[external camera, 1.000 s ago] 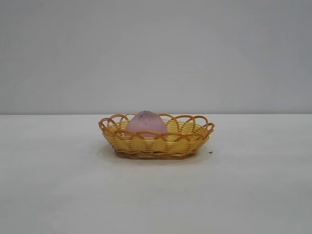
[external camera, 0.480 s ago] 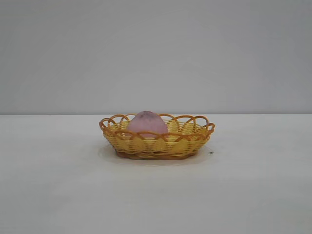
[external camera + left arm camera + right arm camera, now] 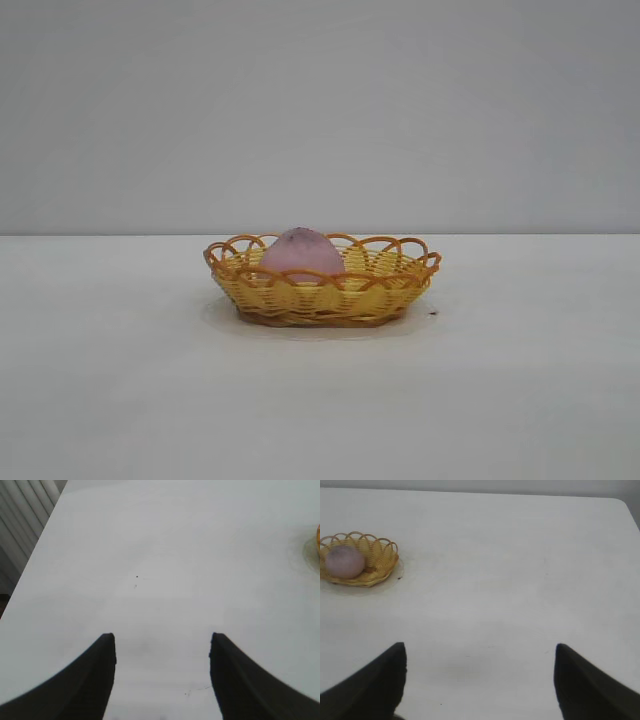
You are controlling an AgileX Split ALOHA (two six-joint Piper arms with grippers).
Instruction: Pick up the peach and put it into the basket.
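The peach sits inside the basket, towards its left side, its rounded top showing above the looped rim, and the basket rests on the white table about mid-way across. Over the last second almost nothing has shifted: peach and basket are where they were, bar a barely perceptible nudge of the basket, and no arm appears in the exterior view at any point. That stillness suggests to me the placing is finished and the fruit has settled rather than rocking or rolling. Both arms are drawn well back. The left gripper hangs over bare table with its fingers spread wide and nothing between them, only a sliver of the basket's edge in sight far off to one side. The right gripper is likewise spread and holding nothing, with the basket and peach well away from it. I'd judge the task done, with nothing left but to stay clear.
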